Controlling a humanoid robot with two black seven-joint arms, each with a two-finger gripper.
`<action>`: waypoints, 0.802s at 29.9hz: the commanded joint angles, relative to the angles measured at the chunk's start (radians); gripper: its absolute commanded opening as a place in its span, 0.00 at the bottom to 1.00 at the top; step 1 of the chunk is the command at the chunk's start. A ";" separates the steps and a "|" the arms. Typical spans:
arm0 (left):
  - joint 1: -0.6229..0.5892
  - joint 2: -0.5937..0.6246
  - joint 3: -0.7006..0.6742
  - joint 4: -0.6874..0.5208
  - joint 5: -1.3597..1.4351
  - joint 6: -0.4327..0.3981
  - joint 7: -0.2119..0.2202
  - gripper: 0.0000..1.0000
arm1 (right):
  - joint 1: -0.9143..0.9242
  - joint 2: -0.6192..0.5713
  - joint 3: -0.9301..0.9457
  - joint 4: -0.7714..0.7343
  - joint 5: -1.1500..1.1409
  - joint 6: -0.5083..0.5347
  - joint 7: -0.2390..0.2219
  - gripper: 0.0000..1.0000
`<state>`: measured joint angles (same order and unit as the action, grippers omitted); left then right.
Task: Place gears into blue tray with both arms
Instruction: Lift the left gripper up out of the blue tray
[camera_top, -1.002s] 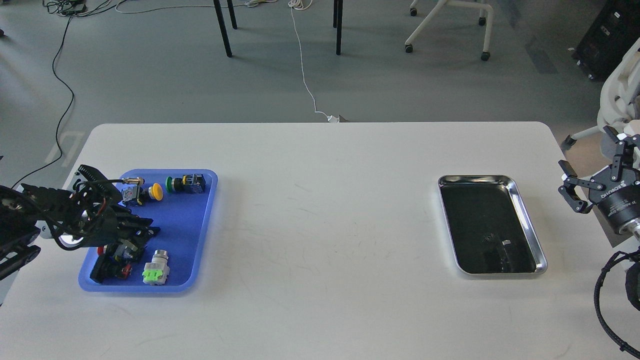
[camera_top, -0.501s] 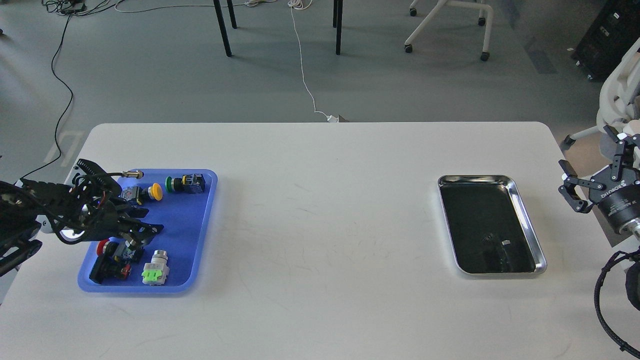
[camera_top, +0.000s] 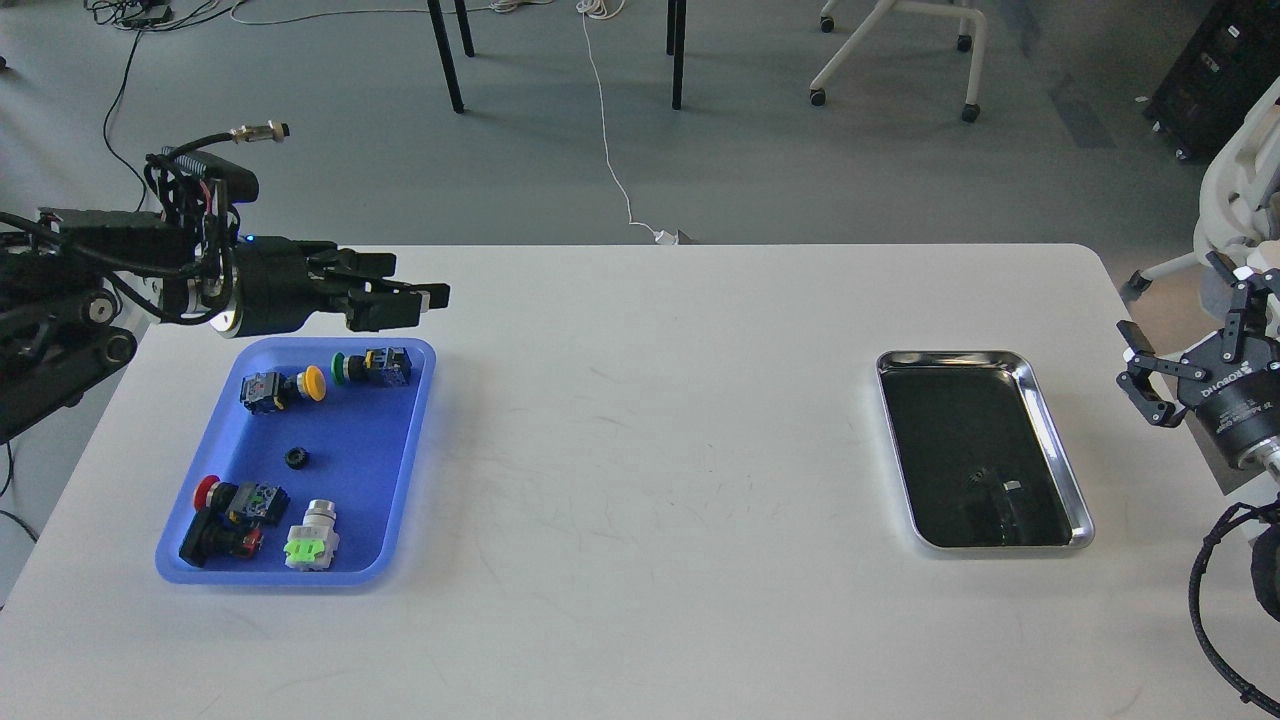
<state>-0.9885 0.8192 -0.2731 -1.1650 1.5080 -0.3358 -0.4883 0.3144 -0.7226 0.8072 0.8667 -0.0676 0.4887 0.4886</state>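
A: How does your left arm (camera_top: 90, 290) lie?

B: It reaches in level from the left edge, its left claw (camera_top: 425, 298) pointing right. You cannot tell its fingers apart from this side.

A: And your right arm (camera_top: 1245, 420)?

B: It stands at the right edge, wrist angled up and leftward. Your right claw (camera_top: 1175, 345) has its fingers spread apart, nothing between them.

Grey floor (camera_top: 300, 120), white table (camera_top: 640, 400) — chair legs (camera_top: 445, 55), cables (camera_top: 605, 110)

light: bright, even | shadows: soft | glare: steel tray (camera_top: 1052, 430) rim | focus: sharp
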 joint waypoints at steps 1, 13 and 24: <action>0.040 0.003 -0.044 -0.097 -0.324 -0.009 0.000 0.91 | 0.000 0.000 -0.005 0.002 -0.004 0.000 0.000 0.98; 0.519 -0.170 -0.512 -0.062 -0.859 -0.031 0.000 0.98 | -0.002 -0.023 -0.014 0.089 -0.155 0.000 0.000 0.98; 0.639 -0.242 -0.646 0.004 -0.973 -0.032 0.000 0.98 | 0.153 -0.222 -0.112 0.256 -0.716 0.000 0.000 0.98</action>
<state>-0.3570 0.5814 -0.9095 -1.1622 0.5412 -0.3667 -0.4886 0.3891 -0.8835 0.7575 1.0801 -0.6211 0.4888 0.4887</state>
